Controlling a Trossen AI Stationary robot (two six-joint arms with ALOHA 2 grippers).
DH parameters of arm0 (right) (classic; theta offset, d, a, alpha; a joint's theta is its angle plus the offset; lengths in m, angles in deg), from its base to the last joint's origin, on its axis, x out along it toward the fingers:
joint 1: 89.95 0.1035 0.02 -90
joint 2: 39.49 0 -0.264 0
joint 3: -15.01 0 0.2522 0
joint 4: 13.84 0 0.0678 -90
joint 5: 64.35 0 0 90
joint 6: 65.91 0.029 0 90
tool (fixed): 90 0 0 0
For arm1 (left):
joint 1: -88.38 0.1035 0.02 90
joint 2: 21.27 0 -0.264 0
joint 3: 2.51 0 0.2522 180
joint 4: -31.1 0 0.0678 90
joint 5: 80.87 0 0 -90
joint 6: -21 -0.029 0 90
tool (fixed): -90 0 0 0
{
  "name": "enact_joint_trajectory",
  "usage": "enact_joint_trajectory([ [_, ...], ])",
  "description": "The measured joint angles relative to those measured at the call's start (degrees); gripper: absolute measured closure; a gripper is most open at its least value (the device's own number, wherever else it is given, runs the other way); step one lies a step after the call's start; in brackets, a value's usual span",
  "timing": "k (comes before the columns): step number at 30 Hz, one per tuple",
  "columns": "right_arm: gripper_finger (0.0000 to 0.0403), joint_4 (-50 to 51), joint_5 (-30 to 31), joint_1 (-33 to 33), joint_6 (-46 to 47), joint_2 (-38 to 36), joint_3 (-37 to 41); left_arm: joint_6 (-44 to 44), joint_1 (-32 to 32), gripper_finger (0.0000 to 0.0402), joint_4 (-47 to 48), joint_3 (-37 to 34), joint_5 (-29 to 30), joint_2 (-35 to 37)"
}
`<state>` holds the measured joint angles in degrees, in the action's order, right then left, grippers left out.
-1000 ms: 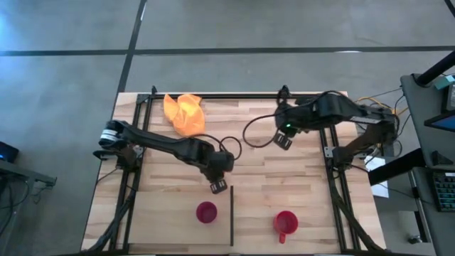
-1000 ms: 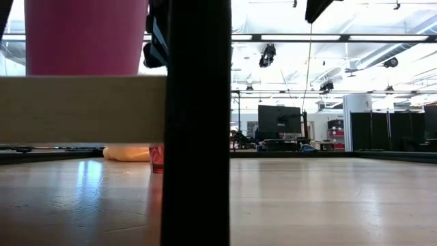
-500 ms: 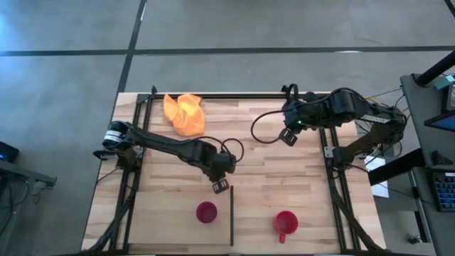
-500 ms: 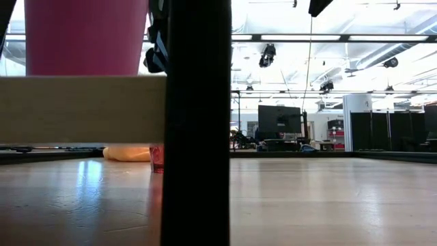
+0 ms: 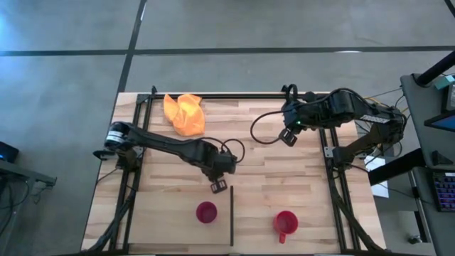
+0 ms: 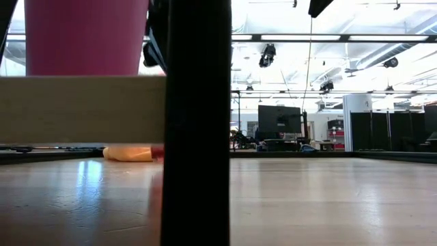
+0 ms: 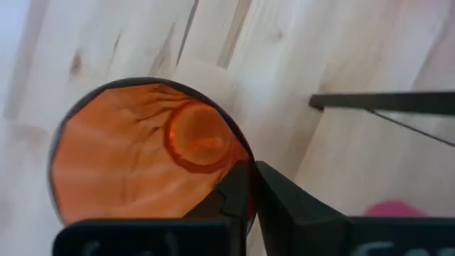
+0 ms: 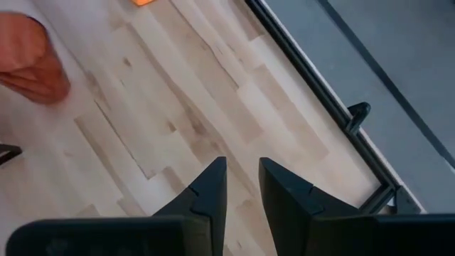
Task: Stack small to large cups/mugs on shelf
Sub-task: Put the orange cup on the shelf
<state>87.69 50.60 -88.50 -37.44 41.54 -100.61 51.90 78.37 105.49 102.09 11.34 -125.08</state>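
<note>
The left end effector [image 7: 247,195] pinches the rim of a see-through orange ribbed plastic tumbler [image 7: 146,153], one dark finger inside its round mouth and one outside, above the pale planked wooden desk [image 5: 298,185]. A small smooth magenta plastic cup [image 5: 206,212] stands on the shelf's wooden board [image 6: 82,109], beside a thin black divider [image 5: 232,224]; a red handled plastic mug [image 5: 285,223] sits beyond it. The right end effector [image 8: 242,181], fingers slightly apart and empty, hangs near the desk's far right edge. A crumpled yellow-orange cloth [image 5: 185,114] lies at the far left.

Just ahead of the left gripper [image 5: 219,187] stands a thin black upright divider [image 5: 232,224] — the small magenta plastic cup [image 5: 206,212] beside it; bare wooden tabletop [image 5: 284,171] lies open around the right gripper [image 5: 287,136].
</note>
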Motion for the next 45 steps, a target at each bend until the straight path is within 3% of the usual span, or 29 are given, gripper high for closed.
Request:
enact_joint_trajectory([
  [4, 0.0326, 0.0, 1.3, 0.0, -0.1, 0.0, 0.0, 0.5, -0.6, 0.0400, 10.1, 5.8, 0.0, 1.5],
  [10, 0.0326, 0.0, 2.4, 0.0, -0.6, 0.0, 0.0, 8.2, -4.4, 0.0401, 28.5, 18.8, 0.0, 2.4],
  [16, 0.0326, 0.1, 4.6, 0.0, -0.6, 0.0, 0.1, 21.0, -13.1, 0.0401, 28.8, 22.8, -0.3, 3.2],
  [24, 0.0326, 0.2, 6.8, -0.4, -3.0, 0.0, 0.1, 49.9, -24.8, 0.0401, 29.4, 21.0, 2.7, 2.9],
  [28, 0.0326, 0.1, 6.8, -0.4, -3.0, 0.0, 0.1, 60.2, -28.7, 0.0401, 26.1, 17.8, 2.8, 2.7],
  [36, 0.0326, 0.1, 6.8, -0.4, -3.0, 0.0, 0.1, 63.3, -30.3, 0.0401, 19.4, 8.1, 2.6, 2.6],
  [45, 0.0326, 0.1, 6.8, -0.4, -3.0, 0.0, 0.1, 63.3, -30.1, 0.0401, 17.4, 5.5, 1.8, 2.4],
])
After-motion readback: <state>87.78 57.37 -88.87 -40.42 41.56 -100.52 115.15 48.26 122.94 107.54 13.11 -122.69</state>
